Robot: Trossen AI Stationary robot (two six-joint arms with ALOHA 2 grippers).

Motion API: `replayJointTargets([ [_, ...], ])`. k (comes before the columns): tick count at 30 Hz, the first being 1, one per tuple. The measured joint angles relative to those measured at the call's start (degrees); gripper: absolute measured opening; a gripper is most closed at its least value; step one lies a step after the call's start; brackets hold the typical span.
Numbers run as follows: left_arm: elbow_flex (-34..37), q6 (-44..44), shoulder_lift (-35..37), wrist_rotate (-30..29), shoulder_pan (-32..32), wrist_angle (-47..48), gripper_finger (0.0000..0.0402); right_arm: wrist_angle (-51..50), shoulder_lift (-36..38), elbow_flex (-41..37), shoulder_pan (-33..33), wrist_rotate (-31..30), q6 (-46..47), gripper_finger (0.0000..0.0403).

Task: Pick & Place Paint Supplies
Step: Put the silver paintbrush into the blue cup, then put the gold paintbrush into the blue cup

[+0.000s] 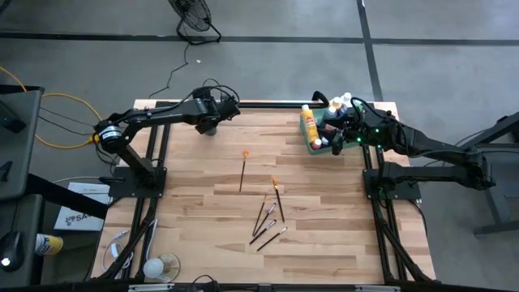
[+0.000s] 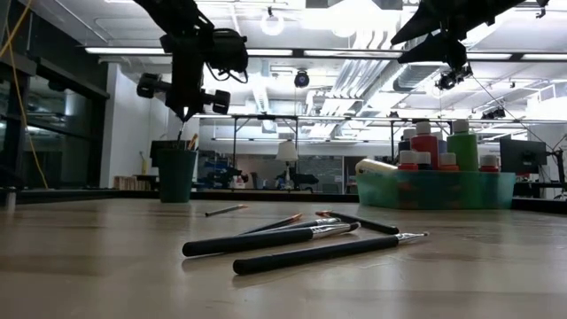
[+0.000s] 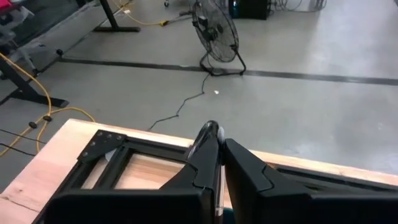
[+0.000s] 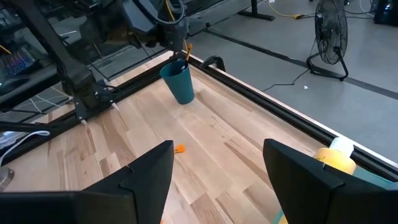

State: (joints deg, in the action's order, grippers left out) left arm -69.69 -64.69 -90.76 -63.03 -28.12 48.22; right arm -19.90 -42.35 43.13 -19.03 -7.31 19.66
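Brush (image 3: 216, 186) pinched in left gripper (image 3: 219, 163), fingers nearly together, right above cup (image 2: 176, 173) at table's far edge. Other brushes (image 1: 268, 221) lie mid-table. Right gripper (image 4: 217, 180) spread, empty, over tray (image 1: 318, 144) w/ bottles (image 1: 309, 124).

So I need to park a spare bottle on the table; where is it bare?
Bare: wooden table left of the orange-tipped brush, and near the front left edge. Crowded: loose dark-handled brushes at centre, translucent green tray at back right.
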Motion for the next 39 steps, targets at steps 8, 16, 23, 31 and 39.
replayJointTargets([
  [8, 0.00, 0.03, 0.00, 2.15, 0.02, 0.21, 0.0054, -0.29, 0.00, 0.00, 0.00, 0.07, -0.20, 0.0243],
  [16, -0.32, 1.60, 1.17, 10.68, 0.02, 1.17, 0.0110, -3.13, 0.02, -0.01, 0.01, 0.07, 0.89, 0.0243],
  [23, -4.54, 11.55, 1.57, 30.50, 0.10, -2.15, 0.0116, -4.00, 0.02, 0.00, 0.00, 0.28, 4.85, 0.0243],
  [31, -4.55, 14.21, 1.57, 49.11, 0.71, -9.08, 0.0116, -4.40, 0.02, 0.00, 0.02, 1.79, 5.92, 0.0243],
  [39, -4.53, 10.32, -2.07, 54.77, 4.09, -9.29, 0.0116, -7.12, 0.02, 0.00, 0.00, 3.03, 6.09, 0.0243],
])
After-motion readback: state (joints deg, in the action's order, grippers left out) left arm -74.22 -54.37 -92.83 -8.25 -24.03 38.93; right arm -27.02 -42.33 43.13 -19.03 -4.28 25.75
